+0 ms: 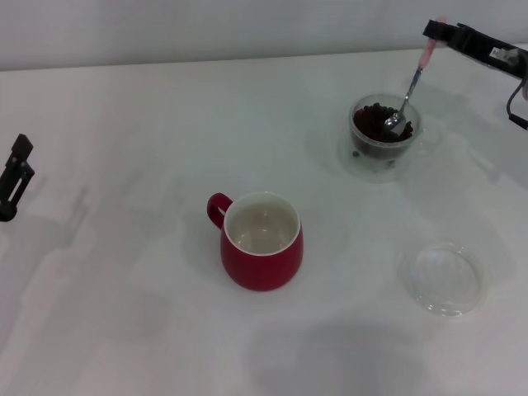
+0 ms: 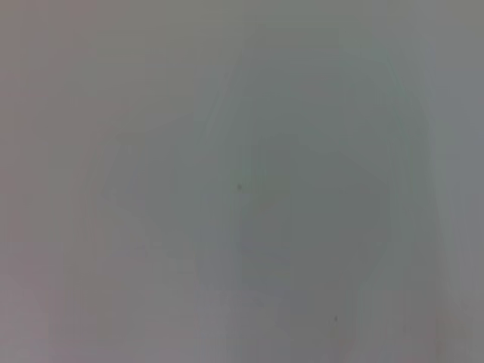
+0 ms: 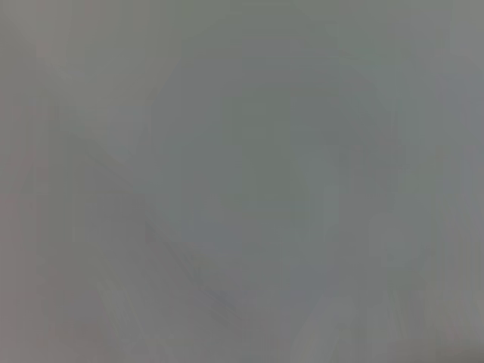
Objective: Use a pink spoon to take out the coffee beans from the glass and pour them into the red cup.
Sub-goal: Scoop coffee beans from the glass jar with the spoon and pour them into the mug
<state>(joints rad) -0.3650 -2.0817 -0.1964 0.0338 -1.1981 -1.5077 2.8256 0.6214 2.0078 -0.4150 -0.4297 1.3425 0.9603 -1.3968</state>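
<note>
Right claw (image 1: pixel 435 33) at the far right edge of the head view, clamped on the pale pink handle end of the pink spoon (image 1: pixel 407 97). Spoon hangs tilted, its silver bowl down inside the glass (image 1: pixel 385 132), sitting in or on the coffee beans (image 1: pixel 373 124). Can't tell whether any beans lie in the spoon bowl. Glass stands far right on the white surface (image 1: pixel 124 124), its clear handle hard to make out against the white.

Red cup (image 1: pixel 261 242) upright near the centre, well apart from the glass, loop handle toward the robot's left, white inside shows no beans. Flat clear dish (image 1: pixel 443 279) on the right, nearer the robot than the glass, barely visible.

Left claw (image 1: pixel 15 177) at the left edge, well apart from everything, mostly cut off; it's partly open. Right arm also cut by the frame edge.

Both wrist views show only blank grey, nothing readable.
</note>
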